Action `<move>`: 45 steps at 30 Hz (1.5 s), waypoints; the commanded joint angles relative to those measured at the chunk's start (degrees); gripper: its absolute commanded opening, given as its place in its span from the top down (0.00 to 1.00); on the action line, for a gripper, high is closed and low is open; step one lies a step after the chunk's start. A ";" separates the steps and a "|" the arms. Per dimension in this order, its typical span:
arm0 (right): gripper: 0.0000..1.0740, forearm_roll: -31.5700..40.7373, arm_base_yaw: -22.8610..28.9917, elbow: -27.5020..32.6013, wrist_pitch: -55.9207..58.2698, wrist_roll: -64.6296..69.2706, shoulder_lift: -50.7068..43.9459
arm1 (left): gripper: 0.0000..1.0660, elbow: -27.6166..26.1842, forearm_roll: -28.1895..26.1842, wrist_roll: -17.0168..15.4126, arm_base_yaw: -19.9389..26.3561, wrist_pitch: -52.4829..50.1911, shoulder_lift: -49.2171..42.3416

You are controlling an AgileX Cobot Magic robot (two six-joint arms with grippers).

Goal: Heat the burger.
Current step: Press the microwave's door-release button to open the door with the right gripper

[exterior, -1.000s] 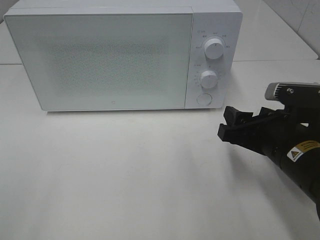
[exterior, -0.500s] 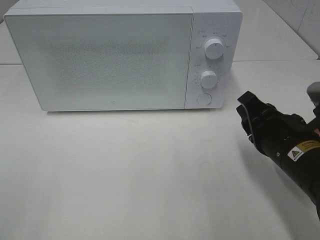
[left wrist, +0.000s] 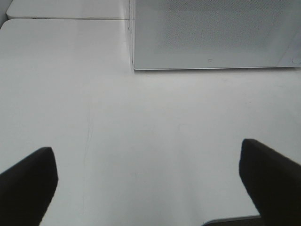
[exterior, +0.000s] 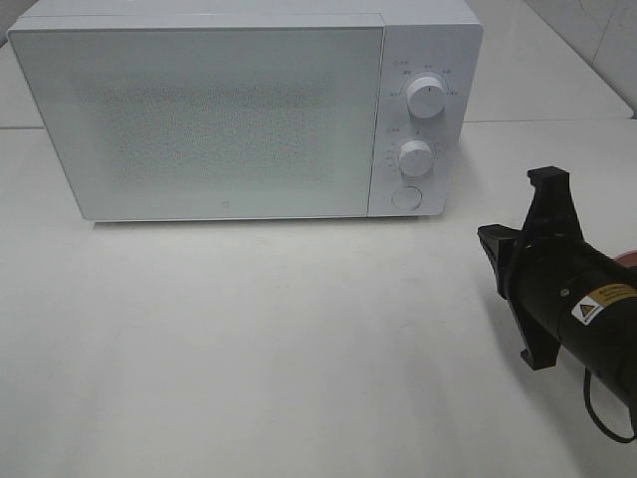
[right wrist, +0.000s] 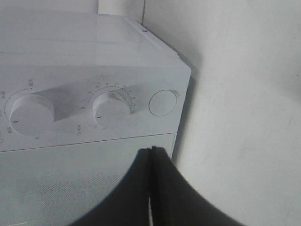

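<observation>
High view is showing right arm [exterior: 577, 299] at 4 o'clock of the microwave [exterior: 229, 110]; wrist views are showing right fingers [right wrist: 164, 188] closed empty, left fingers [left wrist: 28, 183] spread wide above tabletop [left wrist: 141, 132].

White table [exterior: 249, 349]: white microwave [exterior: 199, 110] on it, door shut. Pink plate [exterior: 627, 257] edge front-right of microwave, mostly hidden.
</observation>
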 commanded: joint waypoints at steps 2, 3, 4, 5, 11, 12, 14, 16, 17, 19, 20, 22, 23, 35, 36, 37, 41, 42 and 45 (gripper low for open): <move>1.00 1.20 0.11 -0.06 1.89 0.57 -0.23 | 0.08 0.00 -0.34 -0.23 0.23 -0.52 -1.32; 1.00 1.95 0.11 -0.06 1.95 0.57 -0.06 | 0.08 0.00 -0.34 -0.23 0.23 -0.52 -1.32; 1.00 1.95 0.11 -0.06 1.95 0.57 -0.06 | 0.08 0.00 -0.34 -0.23 0.23 -0.52 -1.32; 1.00 2.69 0.11 -0.52 1.95 0.57 0.86 | 0.08 0.00 -0.34 -0.23 0.23 -0.52 -1.32; 1.00 2.69 0.11 -4.18 1.83 0.86 5.84 | 0.08 0.00 -0.34 -0.23 0.23 -0.52 -1.32; 1.00 2.69 0.11 -5.56 1.78 1.15 7.33 | 0.08 0.00 -0.34 -0.23 0.23 -0.52 -1.32; 1.00 2.69 0.11 -6.36 1.78 1.26 8.08 | 0.08 0.00 -0.34 -0.23 0.23 -0.52 -1.32; 1.00 2.69 0.11 -7.85 1.72 1.26 9.28 | 0.08 0.00 -0.34 -0.23 0.23 -0.52 -1.32; 1.00 2.69 0.11 -8.65 1.72 1.26 9.97 | 0.08 0.00 -0.34 -0.23 0.23 -0.52 -1.32; 1.00 2.75 0.11 -10.31 1.72 1.26 11.40 | 0.08 0.00 -0.34 -0.23 0.23 -0.52 -1.32; 1.00 2.81 0.11 -11.92 1.72 1.26 12.83 | 0.08 0.00 -0.34 -0.23 0.23 -0.52 -1.32; 1.00 2.81 0.11 -12.78 1.89 1.26 13.52 | 0.08 0.00 -0.34 -0.23 0.23 -0.52 -1.32; 1.00 3.27 0.11 -14.21 2.06 1.26 14.61 | 0.08 0.00 -0.34 -0.23 0.23 -0.52 -1.32; 1.00 3.27 -3.44 -21.49 5.61 0.86 18.56 | 0.08 0.00 -0.34 -0.23 0.23 -0.52 -1.32; 1.00 3.27 -3.72 -22.17 6.02 0.46 18.68 | 0.08 0.00 -0.34 -0.23 0.23 -0.52 -1.32; 1.00 3.27 -4.18 -23.32 6.42 -0.11 19.19 | 0.08 0.00 -0.34 -0.23 0.23 -0.52 -1.32; 1.00 3.44 -4.47 -25.04 6.93 0.00 20.57 | 0.08 0.00 -0.34 -0.23 0.23 -0.52 -1.32; 1.00 3.95 -4.47 -26.36 7.51 0.29 21.66 | 0.08 0.00 -0.34 -0.23 0.23 -0.52 -1.32; 1.00 5.04 -4.47 -28.36 8.31 0.40 23.15 | 0.08 0.00 -0.34 -0.23 0.23 -0.52 -1.32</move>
